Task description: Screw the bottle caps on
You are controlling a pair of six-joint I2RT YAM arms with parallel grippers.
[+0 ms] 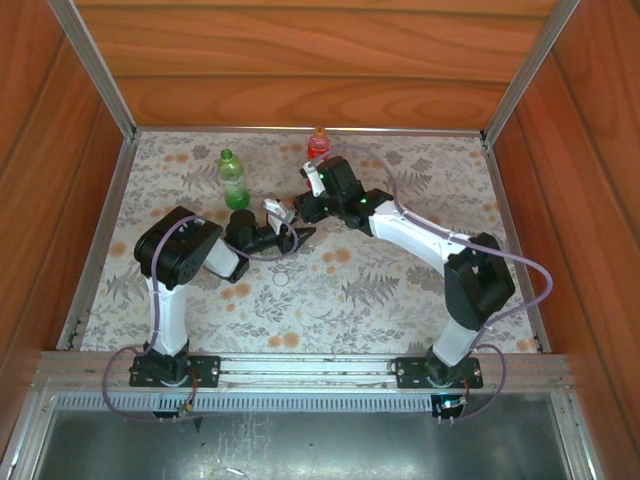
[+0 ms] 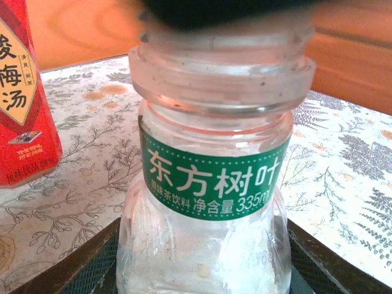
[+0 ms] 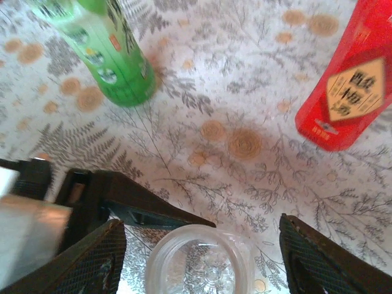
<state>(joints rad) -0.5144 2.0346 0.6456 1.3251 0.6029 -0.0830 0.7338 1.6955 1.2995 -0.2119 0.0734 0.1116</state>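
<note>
— Counting the bottles first: how many?
— Three, all upright on the desk (image 1: 400, 290). The green bottle (image 1: 232, 180) and the red bottle (image 1: 318, 148) stand toward the far side, near each other. The clear bottle (image 2: 208, 171) stands nearer, between the two tools.
— And caps?
— Two that I can count. A green cap (image 1: 226, 154) sits on the green bottle and an orange cap (image 1: 318, 132) on the red bottle. From the right wrist view, the clear bottle's mouth looks open.
— What about the left tool?
— The left tool (image 2: 202, 275) is drawn in narrow on the clear bottle's lower body, below its green label (image 2: 214, 180). A finger lies against each side.
— The right one?
— The right tool (image 3: 202, 260) hangs over the clear bottle's neck, spread wide. Its two fingers stand off the rim, with a gap on either side, and it holds nothing.
— Anything close by?
— In the left wrist view the red bottle stands to the left of the clear bottle, apart from it.
</note>
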